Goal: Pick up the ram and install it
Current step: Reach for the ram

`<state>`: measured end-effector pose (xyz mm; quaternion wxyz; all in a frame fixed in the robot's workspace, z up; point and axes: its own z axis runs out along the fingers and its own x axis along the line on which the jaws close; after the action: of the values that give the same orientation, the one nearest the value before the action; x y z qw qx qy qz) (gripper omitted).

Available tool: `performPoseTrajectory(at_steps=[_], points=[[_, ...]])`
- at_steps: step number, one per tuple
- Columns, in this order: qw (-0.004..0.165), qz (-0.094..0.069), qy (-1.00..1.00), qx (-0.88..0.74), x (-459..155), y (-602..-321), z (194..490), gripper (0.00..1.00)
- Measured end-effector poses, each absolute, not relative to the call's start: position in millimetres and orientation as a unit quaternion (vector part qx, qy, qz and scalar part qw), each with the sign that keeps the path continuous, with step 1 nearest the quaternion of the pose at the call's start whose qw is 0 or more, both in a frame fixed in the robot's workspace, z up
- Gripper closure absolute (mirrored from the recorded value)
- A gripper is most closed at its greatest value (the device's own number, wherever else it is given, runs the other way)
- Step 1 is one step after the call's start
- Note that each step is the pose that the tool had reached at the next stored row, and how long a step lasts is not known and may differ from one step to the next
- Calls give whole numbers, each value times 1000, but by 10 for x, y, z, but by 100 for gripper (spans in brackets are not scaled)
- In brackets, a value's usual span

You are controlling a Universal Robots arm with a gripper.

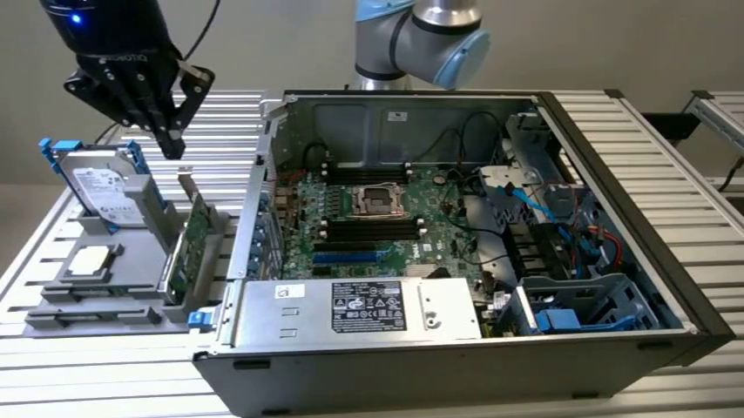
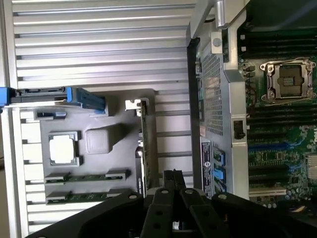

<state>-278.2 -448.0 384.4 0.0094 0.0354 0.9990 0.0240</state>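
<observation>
Evidently nothing accomplished yet: ram (image 2: 86,176) seated in gray tray (image 2: 116,106); end effector (image 1: 174,146) pinched narrow, empty, held above tray.

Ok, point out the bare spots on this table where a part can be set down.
Free: the slatted metal table beyond the grey parts tray, up to the open dark computer case; the strip along the case at the exterior view's right; the strip before the tray. Crowded: the tray itself and the cable-filled case interior.
</observation>
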Motion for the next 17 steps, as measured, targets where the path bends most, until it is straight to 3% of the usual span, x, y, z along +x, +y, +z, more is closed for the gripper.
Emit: performPoseTrajectory(at_steps=[17], points=[[8,24,999,35,-3414,-4884,3784,89]])
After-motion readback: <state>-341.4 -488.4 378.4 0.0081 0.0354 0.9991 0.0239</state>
